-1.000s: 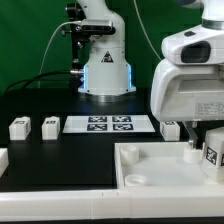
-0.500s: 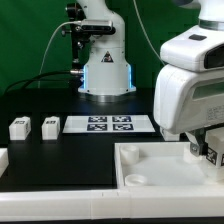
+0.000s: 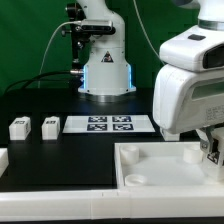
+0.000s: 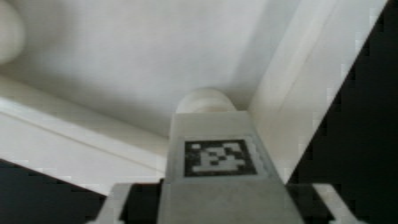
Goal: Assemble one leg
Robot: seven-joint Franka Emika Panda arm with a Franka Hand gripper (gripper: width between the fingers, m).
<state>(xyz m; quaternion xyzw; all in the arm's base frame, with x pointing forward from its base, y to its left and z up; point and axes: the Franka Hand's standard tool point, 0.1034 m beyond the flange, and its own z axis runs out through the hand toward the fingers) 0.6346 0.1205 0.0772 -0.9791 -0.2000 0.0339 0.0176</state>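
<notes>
At the lower right of the exterior view, the gripper (image 3: 211, 150) hangs over the big white slab (image 3: 150, 166), its jaws closed on the leg (image 4: 217, 150). The wrist view shows that leg pinched between the two fingers (image 4: 132, 205), its tag facing the camera. Its far end is right at a round socket (image 4: 210, 100) in the slab; whether they touch cannot be told. At middle left, two spare legs (image 3: 19, 128) lie on the black table (image 3: 60, 165) near the marker board (image 3: 110, 124).

Small white tagged leg (image 4: 217, 150), seemingly upright, over the large white slab (image 4: 143, 60).
</notes>
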